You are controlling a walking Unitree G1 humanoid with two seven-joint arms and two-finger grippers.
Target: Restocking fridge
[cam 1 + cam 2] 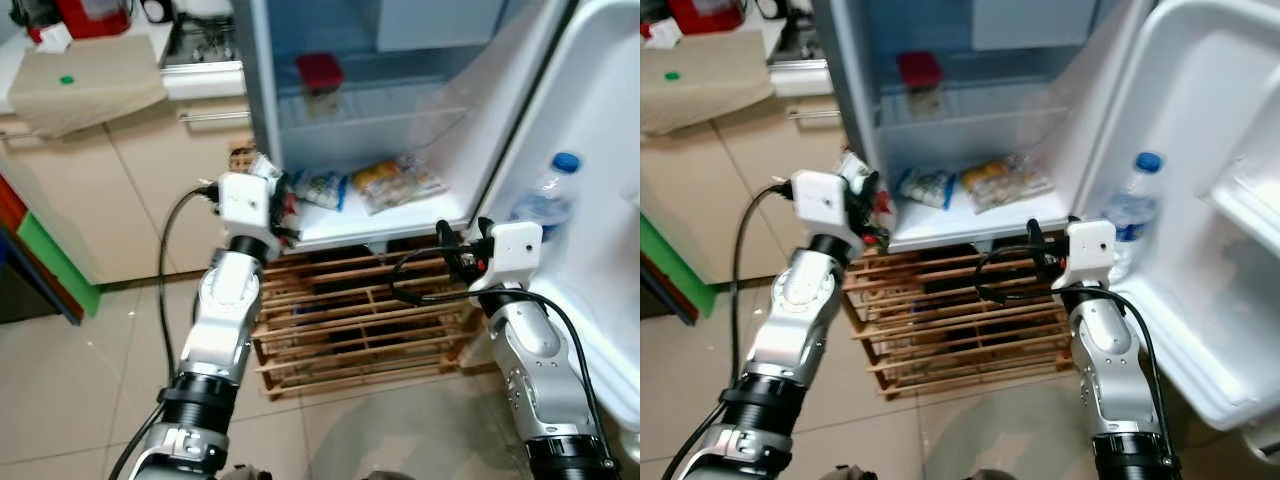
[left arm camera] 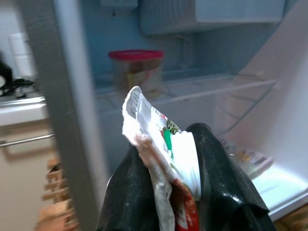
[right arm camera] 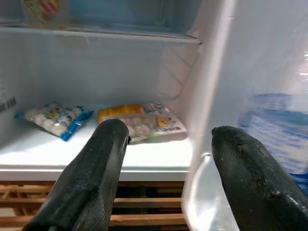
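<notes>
Right end effector [image 1: 442, 243]: fingers wide apart, empty, before the fridge [image 1: 470, 110] floor.
Left end effector [image 1: 285, 205]: clamped on a crumpled snack packet [image 2: 161, 144] at the fridge's left edge.
Fridge floor: two food bags [image 1: 398, 182].
Shelf above: red-lidded jar [image 1: 320, 80].
Door: water bottle [image 1: 545, 200].

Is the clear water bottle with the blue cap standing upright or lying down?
Upright: the clear water bottle with the blue cap stands in the open white fridge door's shelf, cap on top.
</notes>
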